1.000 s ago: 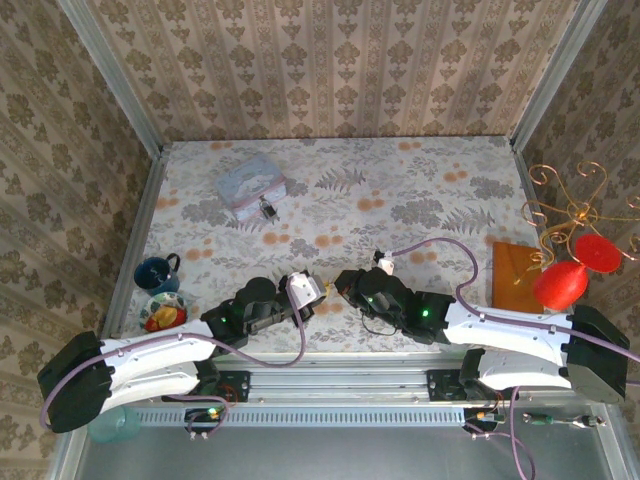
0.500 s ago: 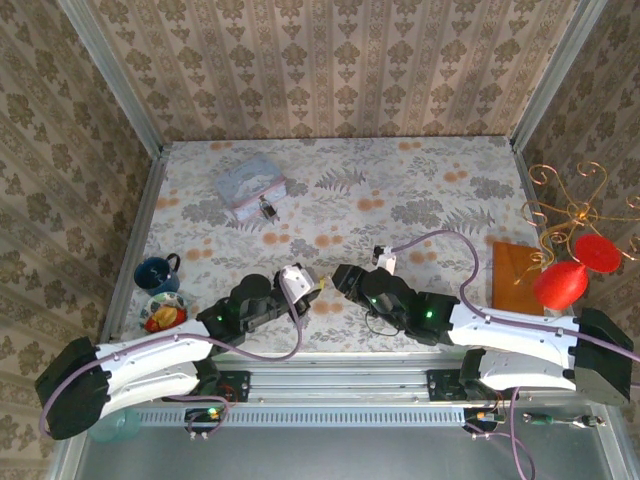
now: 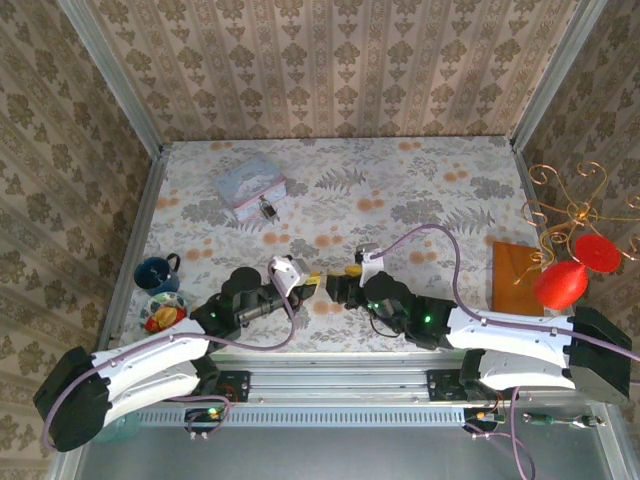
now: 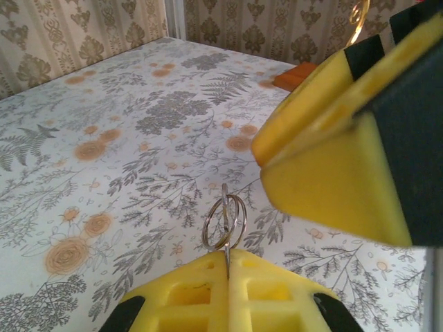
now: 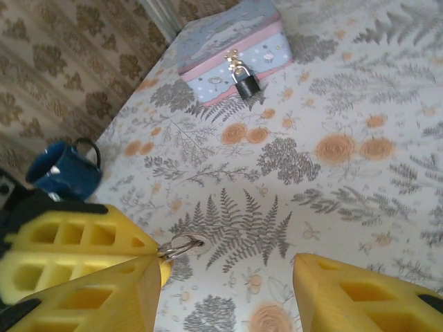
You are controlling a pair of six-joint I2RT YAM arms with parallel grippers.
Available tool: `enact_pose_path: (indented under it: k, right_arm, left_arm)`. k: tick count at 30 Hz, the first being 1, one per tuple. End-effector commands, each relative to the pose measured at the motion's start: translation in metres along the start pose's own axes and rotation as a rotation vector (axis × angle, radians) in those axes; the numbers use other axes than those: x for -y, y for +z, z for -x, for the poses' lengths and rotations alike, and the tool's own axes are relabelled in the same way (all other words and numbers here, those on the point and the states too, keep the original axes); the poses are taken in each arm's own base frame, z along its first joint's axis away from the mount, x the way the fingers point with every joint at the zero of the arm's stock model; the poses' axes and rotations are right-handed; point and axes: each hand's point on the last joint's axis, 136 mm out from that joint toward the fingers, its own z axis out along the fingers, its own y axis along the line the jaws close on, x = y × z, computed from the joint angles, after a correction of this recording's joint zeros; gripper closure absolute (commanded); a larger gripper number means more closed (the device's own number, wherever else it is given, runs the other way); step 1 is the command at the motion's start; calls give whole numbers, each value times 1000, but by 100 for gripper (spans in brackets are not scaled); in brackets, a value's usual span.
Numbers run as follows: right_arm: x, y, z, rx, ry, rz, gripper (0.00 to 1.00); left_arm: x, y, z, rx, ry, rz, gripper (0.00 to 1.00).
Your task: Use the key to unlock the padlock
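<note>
Bright even light, soft shadows; wrist cams' foreground blurry.

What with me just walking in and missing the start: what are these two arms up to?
The left gripper is shut on the key, with its ring sticking out between the fingers. The right gripper is open and faces it closely, over the near part of the table. The padlock hangs closed on the tin box farther back, with neither gripper at it, so unlocking has not begun.

Lab test booth: wallpapered panels (image 3: pixel 330 60), aluminium frame (image 3: pixel 112 78).
</note>
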Motion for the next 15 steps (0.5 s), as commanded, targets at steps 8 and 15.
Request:
enact_pose_path:
  k: [8,15]
  right_arm:
    - [3,-7,-4,66,-422,12,46]
    - [-7,-16,4,104,-383,81,47]
  left_arm:
    - [18,-6,16,19,-27,-131,100]
    - [22,-4,15,11,-36,-165,100]
